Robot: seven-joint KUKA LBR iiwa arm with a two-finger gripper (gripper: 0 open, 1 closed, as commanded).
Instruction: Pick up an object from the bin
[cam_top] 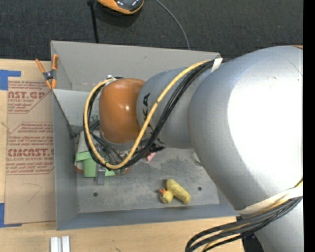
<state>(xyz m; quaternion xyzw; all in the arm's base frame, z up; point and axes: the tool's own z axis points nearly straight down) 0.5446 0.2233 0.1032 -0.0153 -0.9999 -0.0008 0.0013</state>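
I'm counting one yellow rubber duck (174, 192) on the floor of the one grey metal bin (66, 197), one green blocky thing (87, 165) by its left wall, one small pink bit (150, 156) mid-floor. Part of the floor is being hidden; I'm counting no further.

Robotics lab or test cell, not home or shop. Evidence: big silver industrial robot arm (246, 128) reaching in from right, orange wrist cover (118, 110), yellow and black cables (162, 93) looped along arm. Grey sheet-metal bin (147, 66) with sloped walls set up as work area. Contents look like test props: yellow toy duck (174, 192) on bin floor, green block (87, 165) at left under wrist. Dark carpet-like floor (221, 24) behind bin. Orange-and-black device (120, 4) with cord at top edge, kind unclear.
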